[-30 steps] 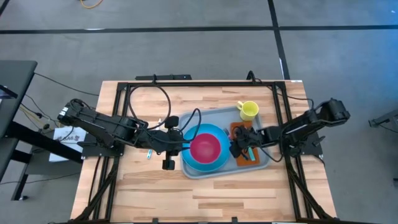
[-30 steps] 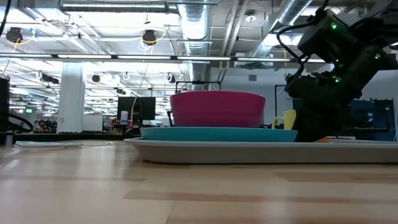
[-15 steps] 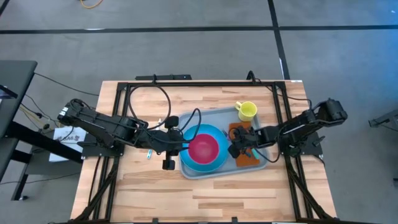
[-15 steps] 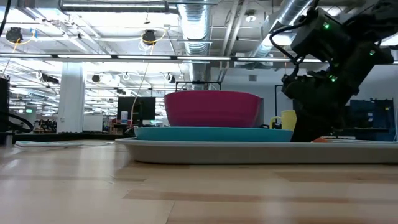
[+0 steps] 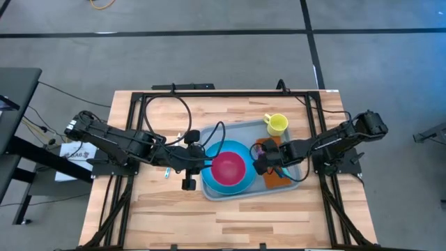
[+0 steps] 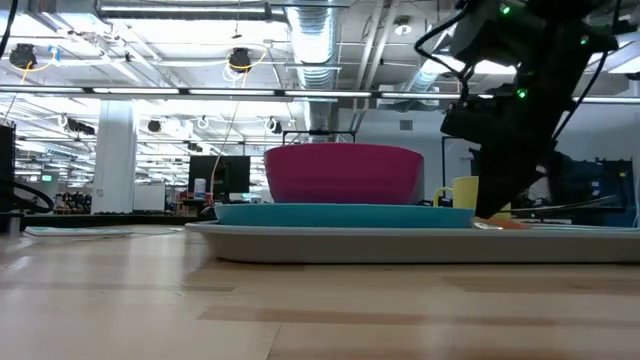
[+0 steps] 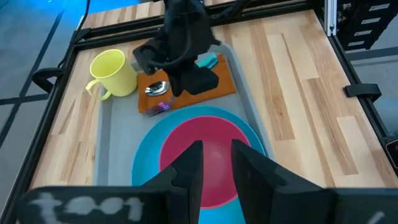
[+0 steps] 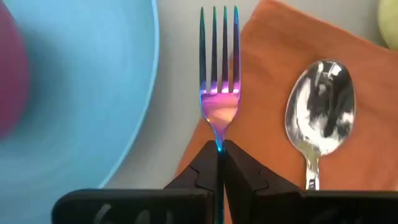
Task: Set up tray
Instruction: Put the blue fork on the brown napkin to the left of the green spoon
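The pale grey-blue tray (image 5: 221, 135) lies mid-table. On it are a blue plate (image 5: 237, 148) with a pink bowl (image 5: 228, 168), a yellow mug (image 5: 277, 124) and an orange napkin (image 5: 277, 178). A spoon (image 8: 320, 106) rests on the napkin. My right gripper (image 8: 218, 146) is shut on a shiny fork (image 8: 218, 93), over the strip of tray between plate and napkin. My left gripper (image 7: 216, 163) hovers open above the bowl's near-left side, nothing between its fingers. My right gripper pinches the fork's narrow neck (image 8: 218, 135), just behind the tines, between its two fingertips. The fingers come steeply from above, slanting from the table's right, and lie along the fork. The tines point away toward the back of the tray; whether they touch the tray I cannot tell.
Black frame rails (image 5: 209, 95) border the wooden table top. Bare wood (image 5: 230, 216) lies near the front edge. A small blue item (image 5: 167, 172) lies on the wood left of the tray. In the low view my right arm (image 6: 520, 90) towers over the tray's right end.
My right gripper has shut on the fork, then risen and tipped steeper, shifting a little toward the plate. The tray, with plate and bowl, has slid slightly toward the table's left.
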